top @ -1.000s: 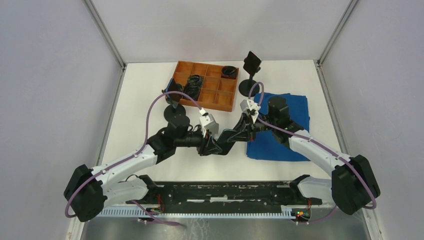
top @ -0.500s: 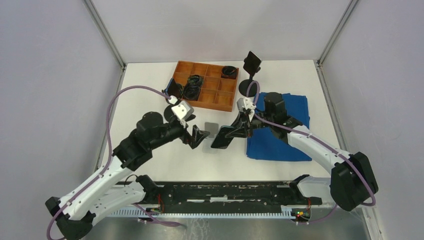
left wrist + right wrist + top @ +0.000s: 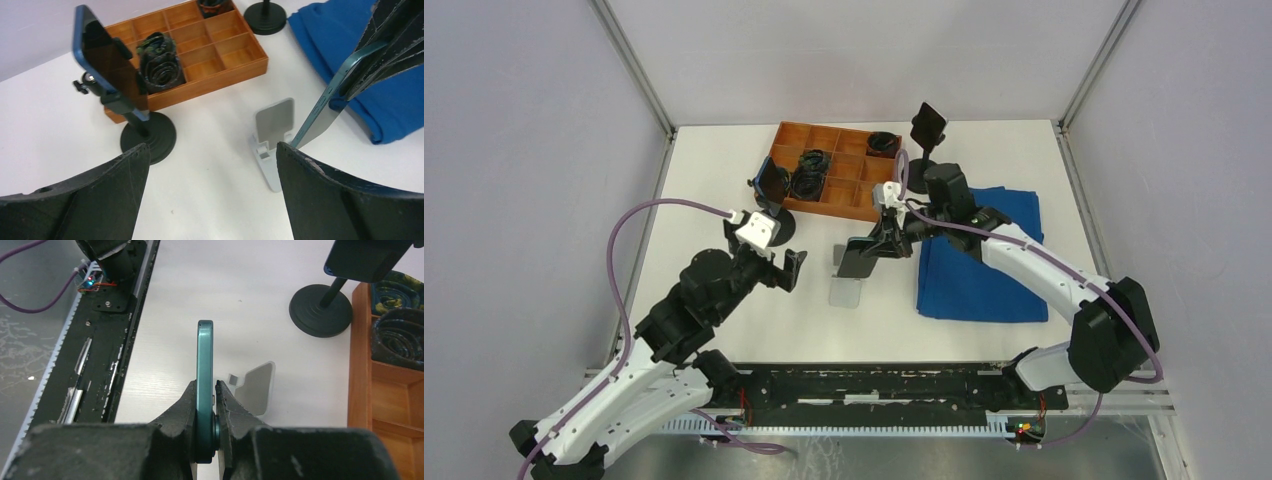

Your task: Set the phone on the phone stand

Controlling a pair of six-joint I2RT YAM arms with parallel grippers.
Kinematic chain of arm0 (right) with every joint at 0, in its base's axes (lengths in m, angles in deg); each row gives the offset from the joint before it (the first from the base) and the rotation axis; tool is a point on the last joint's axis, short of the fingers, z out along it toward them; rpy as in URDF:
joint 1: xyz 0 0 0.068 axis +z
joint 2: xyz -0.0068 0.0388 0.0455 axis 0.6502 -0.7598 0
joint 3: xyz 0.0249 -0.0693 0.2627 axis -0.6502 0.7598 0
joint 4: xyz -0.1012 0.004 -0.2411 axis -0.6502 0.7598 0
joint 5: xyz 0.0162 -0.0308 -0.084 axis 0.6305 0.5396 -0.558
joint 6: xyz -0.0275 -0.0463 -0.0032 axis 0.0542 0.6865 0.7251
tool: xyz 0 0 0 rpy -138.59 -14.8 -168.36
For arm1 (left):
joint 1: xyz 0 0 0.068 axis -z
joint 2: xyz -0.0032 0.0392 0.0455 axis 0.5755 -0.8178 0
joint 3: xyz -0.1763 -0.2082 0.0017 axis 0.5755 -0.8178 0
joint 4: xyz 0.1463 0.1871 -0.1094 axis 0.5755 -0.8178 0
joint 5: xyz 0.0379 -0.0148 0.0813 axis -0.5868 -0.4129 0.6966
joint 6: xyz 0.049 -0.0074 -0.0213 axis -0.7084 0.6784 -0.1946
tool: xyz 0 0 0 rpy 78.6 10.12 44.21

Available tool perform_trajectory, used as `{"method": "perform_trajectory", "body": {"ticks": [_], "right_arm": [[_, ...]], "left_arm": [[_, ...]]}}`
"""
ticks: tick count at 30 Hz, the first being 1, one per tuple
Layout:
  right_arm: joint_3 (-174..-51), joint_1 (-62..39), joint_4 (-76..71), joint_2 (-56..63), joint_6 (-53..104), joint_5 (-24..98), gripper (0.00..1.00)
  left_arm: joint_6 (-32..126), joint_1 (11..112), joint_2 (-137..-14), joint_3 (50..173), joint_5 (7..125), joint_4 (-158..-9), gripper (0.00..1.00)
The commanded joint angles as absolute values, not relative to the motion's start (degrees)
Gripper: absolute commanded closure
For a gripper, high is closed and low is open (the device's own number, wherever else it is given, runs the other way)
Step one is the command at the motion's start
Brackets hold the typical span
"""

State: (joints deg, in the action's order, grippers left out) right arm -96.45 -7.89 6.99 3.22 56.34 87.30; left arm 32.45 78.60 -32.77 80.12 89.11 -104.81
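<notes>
- Right hand (image 3: 205, 386) pinches the teal phone (image 3: 204, 350); both fingers are pressed flat on its two faces near one end.
- The phone is held off the table (image 3: 704, 200), tilted and edge-on to the right wrist camera. Its free end points down toward the phone stand (image 3: 274, 116).
- In the left wrist view the phone's lower corner is just beside the stand's grey back plate. Cannot tell if they touch. The phone is not yet seated.
- The phone stand sits on the table near the centre, between the two hands.
- Left hand (image 3: 211, 146) is spread wide and holds nothing. It hovers left of the phone stand, with its fingers pointing toward it.
- Blue cloth (image 3: 984, 270) lies flat on the right side of the table, under the right arm.
- Orange tray (image 3: 864, 195) is at far centre, with dark coiled items in a few compartments.
- Black round-base holder (image 3: 147, 135) sits just beside the tray's left end, with a second phone (image 3: 107, 60) clamped in it.
- Another black holder (image 3: 927, 130) stands to the far right of the tray.
</notes>
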Motion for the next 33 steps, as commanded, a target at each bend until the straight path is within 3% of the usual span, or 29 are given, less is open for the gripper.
{"method": "perform_trajectory", "body": {"ticks": [1,21,33], "right_arm": [[-102.4,-7.2,9.1,1.4,59.8,84.2,1.0],[-110.4,-3.8,9.9,-9.3,56.6,74.2,1.0],[-108.7,-3.8,9.5,-11.2,55.7,73.7,0.91]], "left_arm": [[30.6,78.3,-31.6,80.3,95.4,-105.0,0.0],[31.0,77.6,-32.1,80.8,97.1,-105.9,0.0],[30.9,77.5,-32.1,80.9,96.5,-105.9,0.0]]}}
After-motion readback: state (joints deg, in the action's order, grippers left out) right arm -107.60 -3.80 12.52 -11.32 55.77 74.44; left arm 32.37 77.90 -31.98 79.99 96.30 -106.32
